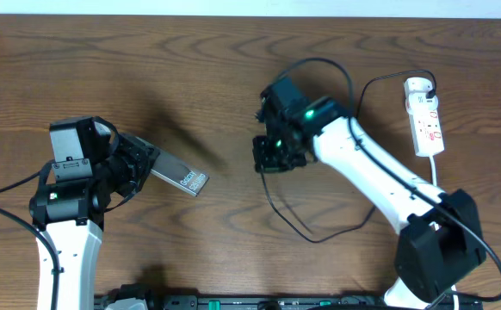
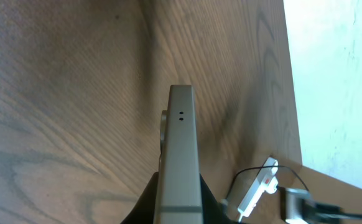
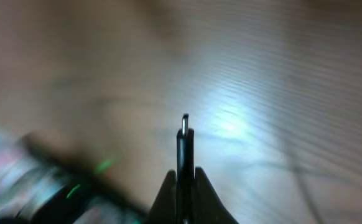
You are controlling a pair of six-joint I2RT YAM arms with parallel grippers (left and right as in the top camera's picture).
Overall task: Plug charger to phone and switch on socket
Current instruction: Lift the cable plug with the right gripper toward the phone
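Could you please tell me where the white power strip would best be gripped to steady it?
Grip the power strip across its narrow middle, coming down from above: it lies flat, long and slim, with both long sides free.

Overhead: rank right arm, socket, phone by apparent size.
1. right arm
2. socket
3. phone; one end is hidden in the left hand, so socket over phone is unsure.

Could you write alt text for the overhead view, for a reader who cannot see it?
The left gripper holds the phone by one end, and the right gripper holds the charger near its tip, apart from the phone. The white socket lies on the wooden table, far right.
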